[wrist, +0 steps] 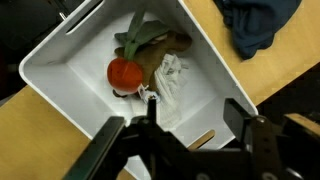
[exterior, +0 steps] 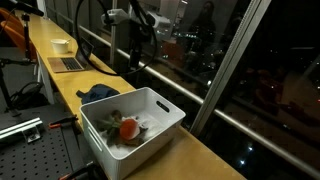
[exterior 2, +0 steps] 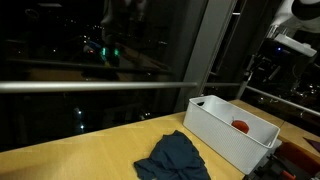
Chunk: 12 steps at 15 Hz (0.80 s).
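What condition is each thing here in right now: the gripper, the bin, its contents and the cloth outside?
gripper: open, empty, hanging above the bin.
white bin: upright on the table, no lid.
red round thing: lying in the bin, not gripped.
white cloth: crumpled in the bin beside the red thing.
green-brown item: lying in the bin.
blue cloth: bunched up on the table, outside the bin.

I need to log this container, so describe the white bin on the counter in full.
The white bin is a rectangular tub, plastic by its look, with a rolled rim and a handle slot in an end wall. It stands upright and open-topped on the wooden counter by the window. Inside lie a red round thing, a crumpled white cloth and a greenish soft thing. A dark blue cloth lies beside it.
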{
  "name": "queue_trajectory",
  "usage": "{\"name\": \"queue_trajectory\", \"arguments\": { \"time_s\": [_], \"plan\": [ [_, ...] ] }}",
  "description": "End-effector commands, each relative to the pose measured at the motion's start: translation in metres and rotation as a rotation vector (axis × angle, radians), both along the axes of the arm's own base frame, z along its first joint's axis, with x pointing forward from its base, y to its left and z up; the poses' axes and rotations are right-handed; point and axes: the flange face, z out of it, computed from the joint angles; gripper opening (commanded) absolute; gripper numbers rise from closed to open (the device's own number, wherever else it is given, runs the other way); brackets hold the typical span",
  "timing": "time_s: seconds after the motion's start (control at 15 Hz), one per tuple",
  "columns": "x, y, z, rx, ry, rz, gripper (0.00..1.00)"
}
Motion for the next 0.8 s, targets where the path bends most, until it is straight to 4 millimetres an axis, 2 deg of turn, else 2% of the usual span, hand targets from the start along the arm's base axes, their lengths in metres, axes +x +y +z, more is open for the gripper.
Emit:
{"name": "queue_trajectory", "arguments": {
  "time_s": [0.0, 0.13, 0.27, 0.53, 0.73],
  "plan": [
    [0.002, 0.04, 0.0, -0.001, 0.005, 0.032, 1.0],
    [0.005, 0.076, -0.007, -0.013, 0.016, 0.064, 1.0],
    [0.007, 0.123, -0.02, -0.03, 0.037, 0.105, 1.0],
    [0.011, 0.221, -0.062, -0.097, 0.097, 0.187, 1.0],
    [0.012, 0.28, -0.095, -0.177, 0.129, 0.249, 1.0]
  ]
}}
